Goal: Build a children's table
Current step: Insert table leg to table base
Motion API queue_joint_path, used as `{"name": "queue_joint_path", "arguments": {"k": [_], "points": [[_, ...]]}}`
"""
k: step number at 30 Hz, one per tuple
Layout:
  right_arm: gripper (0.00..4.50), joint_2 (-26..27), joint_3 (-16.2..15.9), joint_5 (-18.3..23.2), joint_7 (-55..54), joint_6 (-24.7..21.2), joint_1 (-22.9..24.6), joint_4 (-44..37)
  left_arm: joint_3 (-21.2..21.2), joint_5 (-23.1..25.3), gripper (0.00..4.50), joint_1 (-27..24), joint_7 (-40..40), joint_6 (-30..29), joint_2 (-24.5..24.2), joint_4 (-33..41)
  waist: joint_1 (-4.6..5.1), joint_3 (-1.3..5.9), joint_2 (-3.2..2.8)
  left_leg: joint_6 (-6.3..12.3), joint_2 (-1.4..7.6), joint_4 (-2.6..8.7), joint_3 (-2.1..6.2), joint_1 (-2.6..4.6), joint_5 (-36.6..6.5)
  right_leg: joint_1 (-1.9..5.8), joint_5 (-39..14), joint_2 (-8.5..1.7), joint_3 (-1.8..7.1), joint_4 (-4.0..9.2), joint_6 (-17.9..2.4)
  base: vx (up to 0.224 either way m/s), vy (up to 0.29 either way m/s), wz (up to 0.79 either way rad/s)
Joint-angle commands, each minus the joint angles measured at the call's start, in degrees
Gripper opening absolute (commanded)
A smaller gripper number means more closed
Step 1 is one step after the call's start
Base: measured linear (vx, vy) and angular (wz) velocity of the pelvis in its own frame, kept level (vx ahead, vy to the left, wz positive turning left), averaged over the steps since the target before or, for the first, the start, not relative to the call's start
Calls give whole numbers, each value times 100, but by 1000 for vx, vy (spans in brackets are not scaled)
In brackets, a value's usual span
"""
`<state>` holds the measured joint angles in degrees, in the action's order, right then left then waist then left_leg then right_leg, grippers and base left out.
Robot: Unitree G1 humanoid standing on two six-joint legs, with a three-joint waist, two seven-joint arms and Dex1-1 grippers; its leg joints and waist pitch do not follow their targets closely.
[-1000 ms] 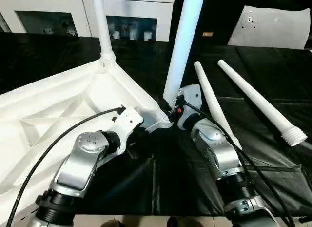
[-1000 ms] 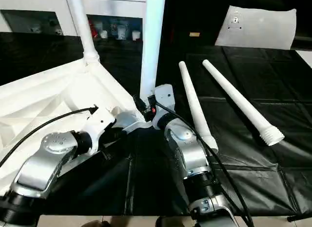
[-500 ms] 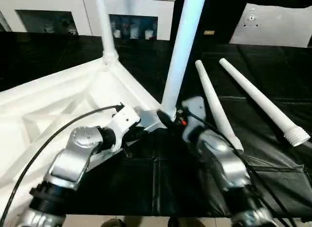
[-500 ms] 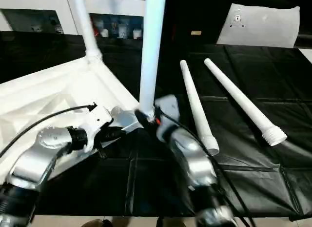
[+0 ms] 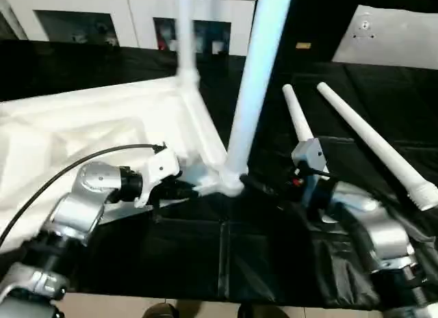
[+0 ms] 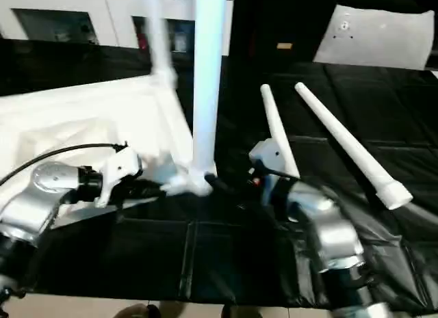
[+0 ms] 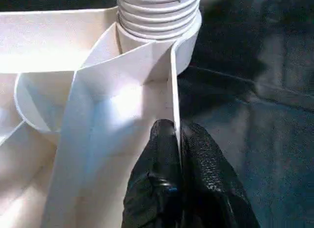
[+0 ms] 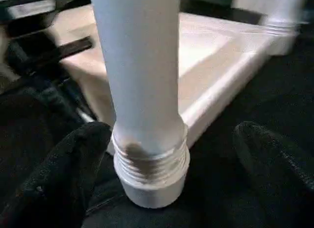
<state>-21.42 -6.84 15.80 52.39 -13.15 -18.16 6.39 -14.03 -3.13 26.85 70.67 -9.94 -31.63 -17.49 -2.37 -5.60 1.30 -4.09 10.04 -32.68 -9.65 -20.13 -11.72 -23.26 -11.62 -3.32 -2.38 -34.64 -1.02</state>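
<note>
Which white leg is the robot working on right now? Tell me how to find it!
Start at the big white tabletop lying upside down on the black cloth. Go to its near corner, where the left gripper pinches a thin rib. The leg stands upright in that corner's socket, between the right gripper's open jaws; two spare legs lie flat, and another upright leg stands at the far corner.

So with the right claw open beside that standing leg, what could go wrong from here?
1. The near leg still shows bare threads above its socket, so it may not be fully seated and could lean or tip now the right claw stands open around it.
2. The left claw pinches only a thin rib of the tabletop; that hold could slip.
3. Two loose legs lie near the right arm and could get knocked.
</note>
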Motion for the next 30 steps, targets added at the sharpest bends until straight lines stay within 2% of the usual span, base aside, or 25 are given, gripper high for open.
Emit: {"name": "queue_joint_path", "arguments": {"k": [1,2,4,7,11,15,16,18,19,23,26,30], "points": [[446,-89,-148,-79,273,103,-94,50,-271,-112,0,109,482,190,-11,40,11,390,3,777,286,280,21,17,-46,346,280,-447,293,250,-1721,0,0,0],[446,-119,-221,-127,349,138,-158,113,-312,-100,0,151,606,324,-20,-36,5,390,-2,766,288,279,21,13,-86,348,216,-458,297,256,-1724,0,0,0],[446,-147,-351,-144,564,168,-266,215,-371,-98,0,221,782,418,-19,-140,-5,385,24,702,292,283,21,16,-180,353,22,-461,300,266,-1705,0,0,0],[446,-142,-586,-218,933,244,-461,480,-477,-48,0,353,960,621,-8,-332,-42,378,16,593,297,286,23,24,-353,332,-301,-464,296,283,-1659,0,0,0],[430,-91,-742,-366,1073,418,-662,855,-529,-8,0,457,1043,718,45,-472,-65,384,24,477,301,283,24,24,-384,331,-390,-470,301,282,-1594,0,0,0],[400,-82,-847,-404,1240,470,-823,1142,-561,31,0,577,1088,829,88,-661,-81,404,36,510,304,268,26,15,-301,341,-227,-471,297,253,-1616,0,0,0],[379,-82,-847,-404,1240,470,-823,1142,-561,31,0,577,1088,829,88,-661,-80,405,38,538,294,262,21,12,-264,337,-161,-462,294,251,-1632,0,0,0],[373,-92,-857,-410,1309,482,-870,1236,-581,56,0,632,1098,894,93,-759,-91,414,47,543,298,260,25,9,-274,347,-173,-473,292,248,-1639,0,0,0],[351,-100,-865,-413,1344,482,-882,1263,-582,55,0,648,1107,903,93,-790,-92,410,49,532,294,259,24,4,-322,347,-262,-472,289,258,-1635,0,0,0],[330,-105,-859,-394,1426,489,-902,1334,-580,51,0,669,1139,939,78,-861,-105,420,48,486,301,257,25,7,-364,348,-384,-477,289,262,-1589,0,0,0],[297,-109,-866,-352,1510,501,-909,1377,-575,58,0,673,1176,962,55,-919,-107,430,43,503,299,251,25,1,-282,350,-223,-468,286,242,-1611,0,0,0],[278,-104,-867,-326,1548,495,-896,1383,-571,44,0,668,1196,958,52,-948,-111,435,38,522,300,247,25,2,-267,353,-158,-469,280,233,-1649,0,0,0]]}}
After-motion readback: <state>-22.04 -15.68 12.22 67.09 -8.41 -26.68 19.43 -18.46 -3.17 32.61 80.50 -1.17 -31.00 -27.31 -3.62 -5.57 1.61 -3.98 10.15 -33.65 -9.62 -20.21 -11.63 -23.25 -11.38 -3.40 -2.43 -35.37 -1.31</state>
